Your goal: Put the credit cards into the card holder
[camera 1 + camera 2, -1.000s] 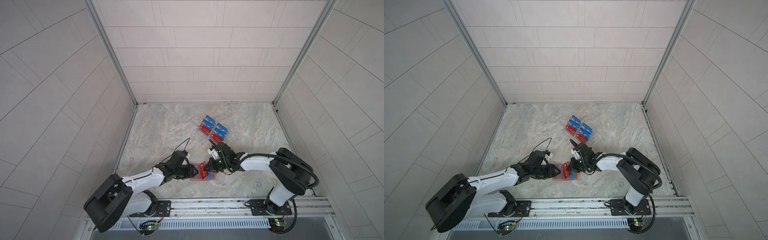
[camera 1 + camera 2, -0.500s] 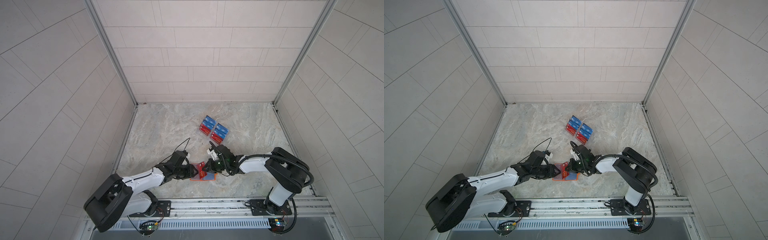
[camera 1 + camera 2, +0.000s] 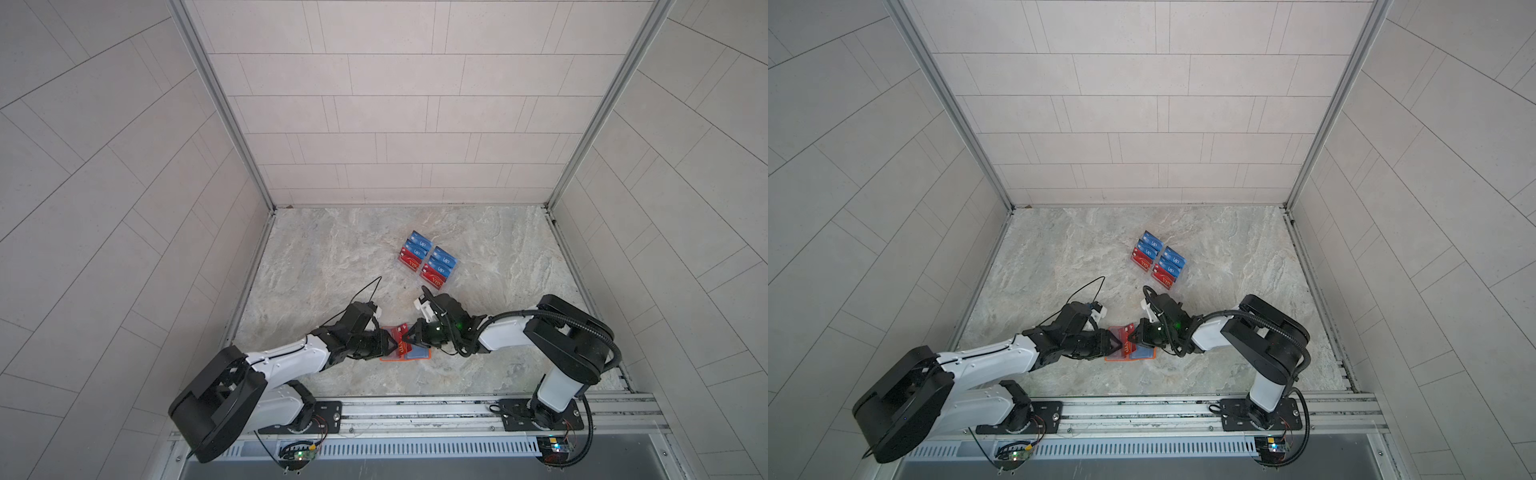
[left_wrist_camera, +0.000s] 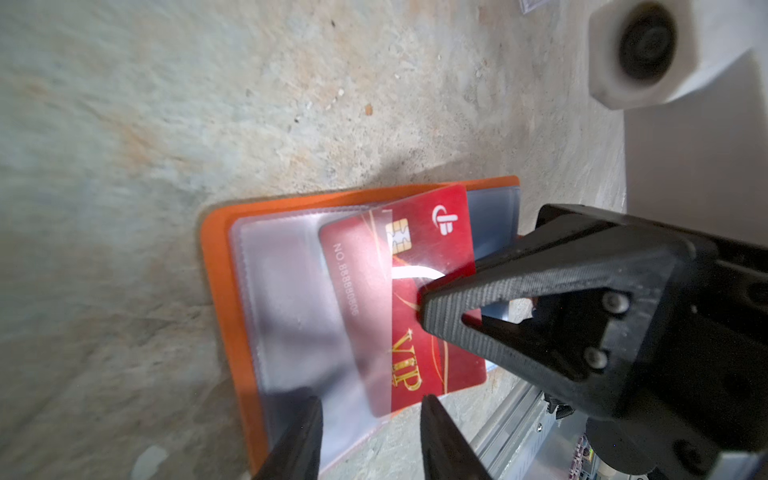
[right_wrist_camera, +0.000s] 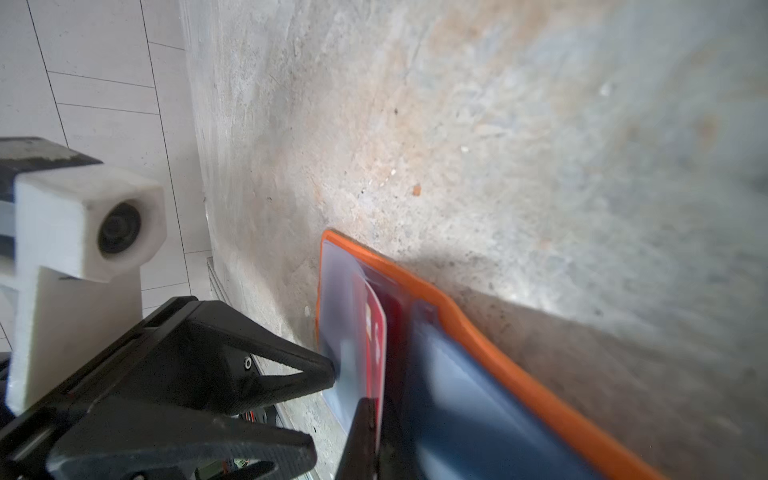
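Note:
The orange card holder (image 3: 400,360) (image 3: 1111,358) lies open on the marble floor near the front, its clear sleeves up. My right gripper (image 3: 411,336) (image 3: 1133,336) (image 5: 376,411) is shut on a red VIP credit card (image 4: 419,340) (image 5: 376,332). The card's far end sits under a clear sleeve (image 4: 291,299). My left gripper (image 3: 388,345) (image 3: 1117,344) (image 4: 370,405) is open, its fingers straddling the sleeve's edge, one fingertip (image 5: 328,370) against the plastic. A blue card (image 3: 417,354) (image 5: 478,407) shows in the holder's other page.
A clear stand (image 3: 428,262) (image 3: 1158,262) with several blue and red cards sits behind the grippers, toward the back. Side walls and the front metal rail (image 3: 415,409) bound the floor.
The right gripper has edged slightly left with the red card, toward the sleeve. The left arm has stayed put.

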